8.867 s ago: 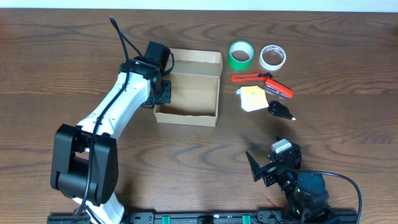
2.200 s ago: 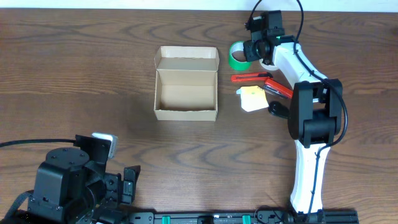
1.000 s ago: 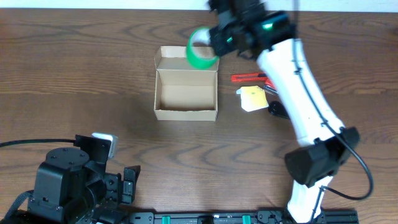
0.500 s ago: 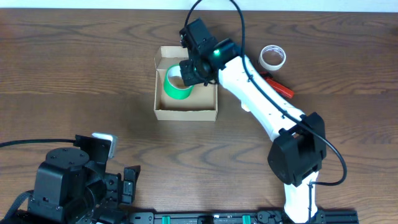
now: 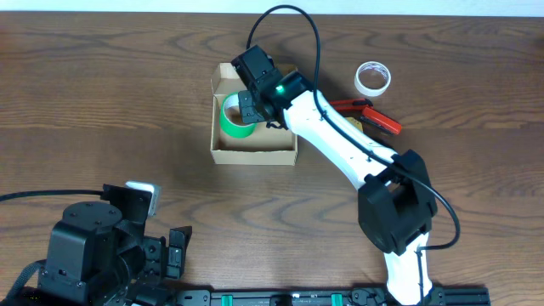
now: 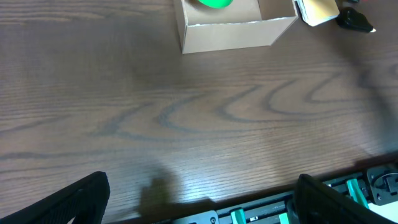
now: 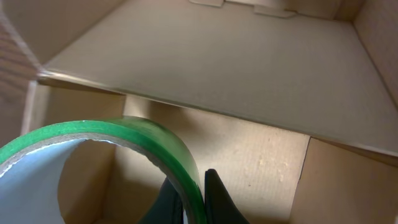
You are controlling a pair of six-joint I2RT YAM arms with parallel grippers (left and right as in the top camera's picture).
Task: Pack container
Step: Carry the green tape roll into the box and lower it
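The container (image 5: 253, 155) is a tan cardboard box with its lid flap open toward the far side, standing at the table's middle back. My right gripper (image 5: 252, 106) is above it and is shut on the wall of a green tape roll (image 5: 231, 121), which hangs tilted over the box. In the right wrist view the fingers pinch the green tape roll (image 7: 158, 140) well above the container's floor (image 7: 255, 165). My left gripper (image 5: 174, 248) rests open near the front left edge, holding nothing. The left wrist view shows the container (image 6: 230, 34) far ahead.
A white tape roll (image 5: 372, 78) lies right of the box, with a red cutter (image 5: 344, 105) and a red-handled tool (image 5: 384, 123) below it. A yellow note (image 6: 320, 11) and a black object (image 6: 356, 20) sit right of the box.
My right arm has carried the green tape roll from the table right of the box to above the box. The left arm has risen and opened its gripper.
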